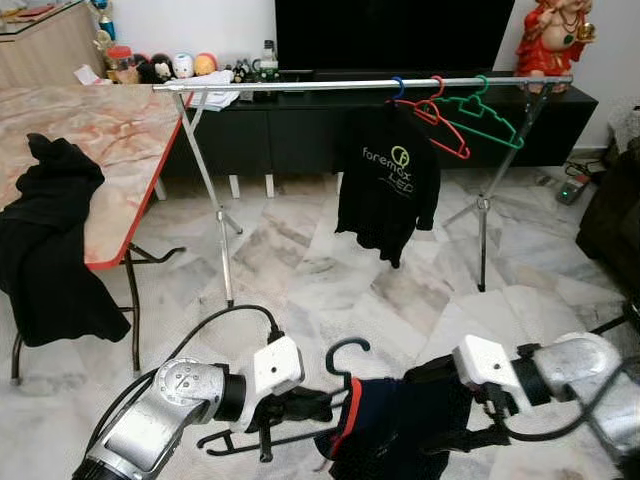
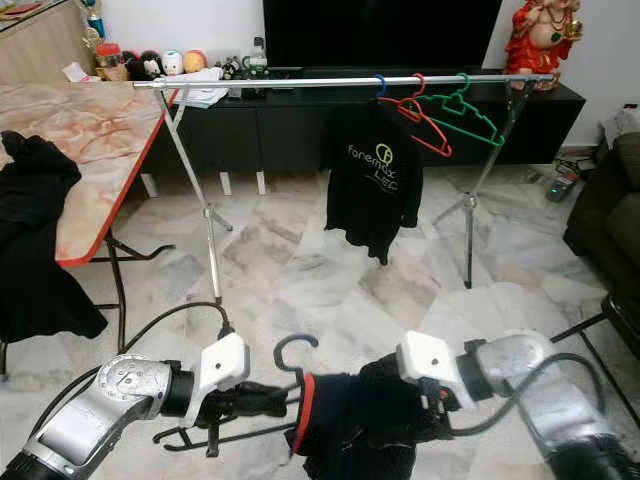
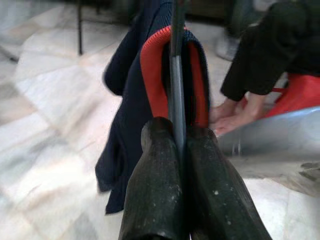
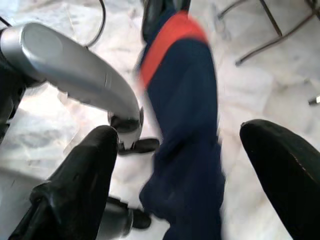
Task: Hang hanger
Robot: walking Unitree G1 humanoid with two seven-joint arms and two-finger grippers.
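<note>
- The black hanger (image 1: 300, 420) is a thin plastic one with an open curled hook (image 1: 345, 352) at its top; its straight lower bar sticks out sideways, low over the marble floor (image 1: 320, 270).
- A navy garment (image 1: 385, 425) with a red-orange collar band (image 1: 347, 415) is draped on the hanger, bunched and hanging down below it.
- The hanger sits low and well short of the clothes rail (image 1: 360, 84), nearer the robot, with its hook not on the rail.
- The left gripper (image 3: 180, 132) has its two black fingers pressed together on one of the hanger's shoulder arms, just beside the collar band.
- The right gripper (image 4: 182, 150) has its fingers wide apart on either side of the navy garment, touching neither side as far as the wrist view shows.
- On the clothes rail hang a black printed T-shirt (image 1: 387, 180), a red hanger (image 1: 440, 122) and a green hanger (image 1: 485, 115), all toward the rail's right end.
- A marble-topped table with a red edge (image 1: 110, 150) stands left of the rail, with a black garment (image 1: 50, 240) draped over its near edge.
- Behind the rail runs a low black TV cabinet (image 1: 290, 125), with a red figurine (image 1: 550, 35) at its right end.
- In the left wrist view a person's bare feet below black trousers rest on the floor beyond the garment.
</note>
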